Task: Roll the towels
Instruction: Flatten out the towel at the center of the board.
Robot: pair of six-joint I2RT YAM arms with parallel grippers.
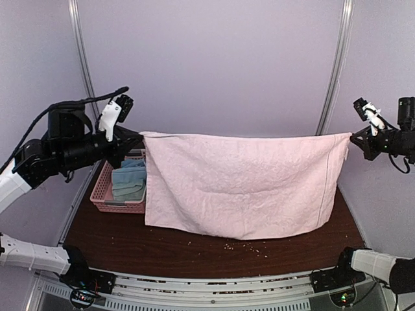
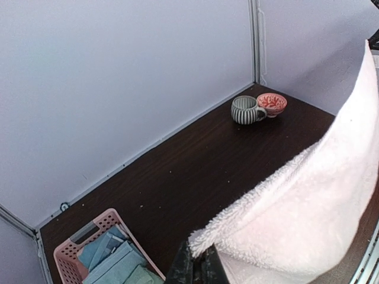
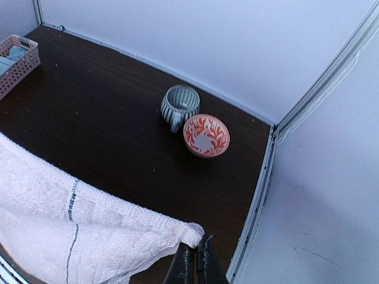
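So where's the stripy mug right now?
In the right wrist view the striped mug stands near the far right corner of the table, beside the orange patterned bowl.

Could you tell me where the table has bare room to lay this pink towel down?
Bare wood runs between the basket and the striped mug, behind the hanging pink towel, and along the near strip of the table before its hem. Crowded: the far right corner, mug beside patterned bowl, and the left edge by the basket.
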